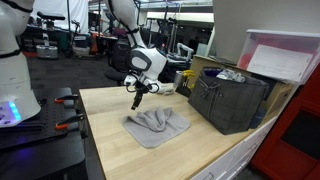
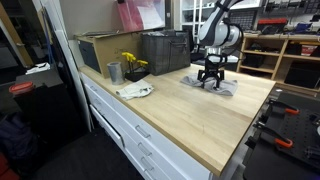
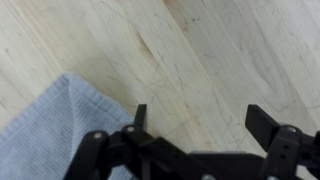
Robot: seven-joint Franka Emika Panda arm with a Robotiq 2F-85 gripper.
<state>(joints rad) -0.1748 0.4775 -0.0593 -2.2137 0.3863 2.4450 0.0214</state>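
So, gripper (image 1: 137,101) hangs wide open over towel (image 1: 158,126) edge, prob. not touching; towel's bunched on table (image 1: 110,145), nothing grabbed yet

The towel (image 1: 158,127) was a grey-blue cloth, lying crumpled on the light wooden table (image 1: 110,140), bunched into soft folds along its middle with flatter edges spread around. In the wrist view one rounded corner lay flat on the wood (its fine weave showed there).
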